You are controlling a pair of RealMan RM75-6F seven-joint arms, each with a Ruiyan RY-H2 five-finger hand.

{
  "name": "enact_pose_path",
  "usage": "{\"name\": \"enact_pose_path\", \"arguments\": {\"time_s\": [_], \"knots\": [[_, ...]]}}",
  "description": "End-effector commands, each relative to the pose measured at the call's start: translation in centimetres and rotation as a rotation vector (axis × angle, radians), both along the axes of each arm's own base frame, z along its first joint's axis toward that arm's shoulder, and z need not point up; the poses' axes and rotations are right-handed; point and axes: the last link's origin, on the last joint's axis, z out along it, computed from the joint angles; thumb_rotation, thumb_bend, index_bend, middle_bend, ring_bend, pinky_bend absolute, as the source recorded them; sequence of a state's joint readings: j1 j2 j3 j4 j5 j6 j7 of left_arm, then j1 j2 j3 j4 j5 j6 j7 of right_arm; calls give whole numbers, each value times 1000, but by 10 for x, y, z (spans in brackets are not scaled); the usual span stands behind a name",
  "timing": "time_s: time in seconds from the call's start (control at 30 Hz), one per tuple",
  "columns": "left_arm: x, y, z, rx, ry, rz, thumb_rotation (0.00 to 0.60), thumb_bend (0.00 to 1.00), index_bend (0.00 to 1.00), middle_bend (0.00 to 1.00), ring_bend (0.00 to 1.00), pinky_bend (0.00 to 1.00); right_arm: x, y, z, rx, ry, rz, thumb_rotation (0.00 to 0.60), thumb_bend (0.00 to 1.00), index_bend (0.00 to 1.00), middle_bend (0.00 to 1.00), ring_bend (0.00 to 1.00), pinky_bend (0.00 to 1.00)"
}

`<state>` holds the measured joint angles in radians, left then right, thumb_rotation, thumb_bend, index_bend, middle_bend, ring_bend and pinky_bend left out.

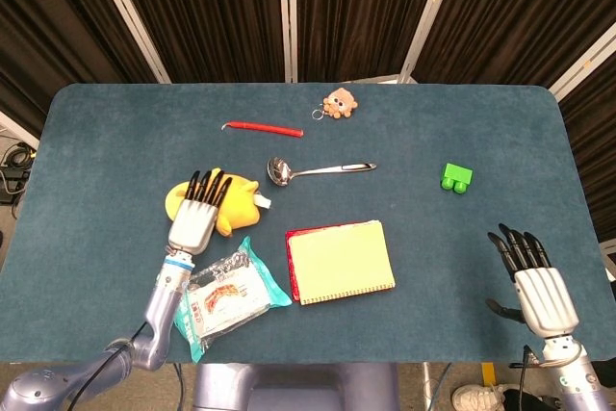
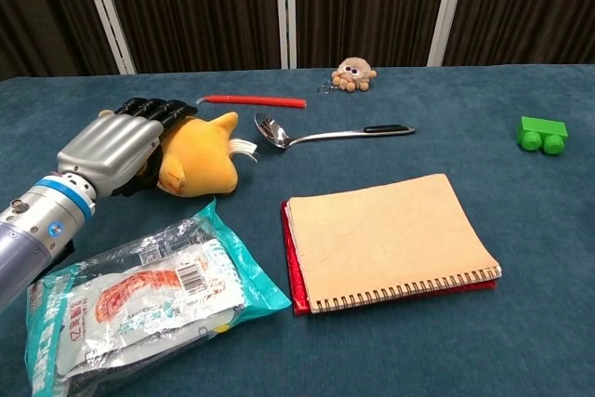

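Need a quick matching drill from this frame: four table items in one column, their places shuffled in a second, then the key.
Items
1. yellow plush toy
2. green block
3. ladle
4. snack packet

Places
A. lying alone on the right side of the table
B. under the left hand
C. at the near edge, left of the notebook
D. mid-table, between the red stick and the notebook

Pairs: 1-B, 2-A, 3-D, 4-C
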<state>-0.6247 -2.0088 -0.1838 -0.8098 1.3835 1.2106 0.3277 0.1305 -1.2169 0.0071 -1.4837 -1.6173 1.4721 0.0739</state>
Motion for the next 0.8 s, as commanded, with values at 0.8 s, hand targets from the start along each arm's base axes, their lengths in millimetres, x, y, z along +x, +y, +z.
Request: {"name": "enact_pose_path", "arguments": {"time_s": [0.8], "knots": [[-51, -76, 98, 96, -61, 77, 600, 981, 0, 0, 0, 0, -1, -1, 2, -17, 4, -6, 600, 77, 0, 0, 0, 0]]}}
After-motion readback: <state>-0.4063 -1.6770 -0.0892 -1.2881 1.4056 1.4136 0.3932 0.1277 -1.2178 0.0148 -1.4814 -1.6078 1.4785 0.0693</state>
